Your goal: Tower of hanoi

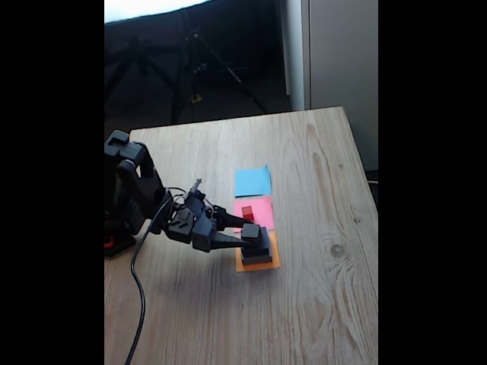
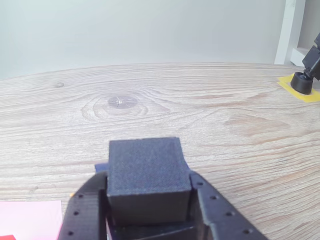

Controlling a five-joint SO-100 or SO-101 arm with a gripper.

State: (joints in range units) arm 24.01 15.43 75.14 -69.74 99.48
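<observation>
My gripper (image 1: 249, 233) is shut on the small black cube (image 1: 252, 230), with one finger on each side of it. The cube sits on top of a wider black block (image 1: 259, 250), which rests on a still wider one on the orange paper square (image 1: 259, 264). In the wrist view the cube (image 2: 147, 172) stands between my fingers (image 2: 82, 212), and the dark block (image 2: 150, 231) shows just under it. The tiny red cube (image 1: 247, 213) stands on the pink paper square (image 1: 259, 207); its corner (image 2: 7, 237) shows at the wrist view's lower left.
A blue paper square (image 1: 253, 181) lies beyond the pink one. The arm's base (image 1: 122, 205) and cable (image 1: 137, 289) are at the table's left. A black foot on yellow tape (image 2: 302, 82) stands at the far right. Bare wood (image 1: 327, 228) lies to the right.
</observation>
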